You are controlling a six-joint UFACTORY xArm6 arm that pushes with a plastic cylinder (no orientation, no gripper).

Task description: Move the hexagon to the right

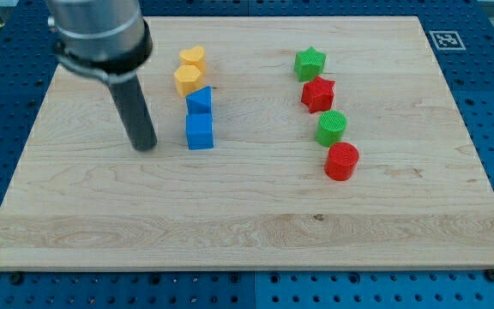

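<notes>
My tip (pixel 147 147) rests on the board at the view's left, a short way left of the blue cube (pixel 200 132) and not touching it. The yellow hexagon (pixel 189 81) lies up and to the right of the tip, in a tight column: a yellow heart (pixel 194 58) just above it, a smaller blue block (pixel 199 99) just below it, then the blue cube. The rod and its grey mount rise to the view's top left.
A second column stands at the view's right: green star (pixel 310 62), red star (pixel 317 93), green round block (pixel 331 127), red cylinder (pixel 342 160). The wooden board (pixel 247 232) lies on a blue perforated table, with a marker tag (pixel 447 39) at the top right corner.
</notes>
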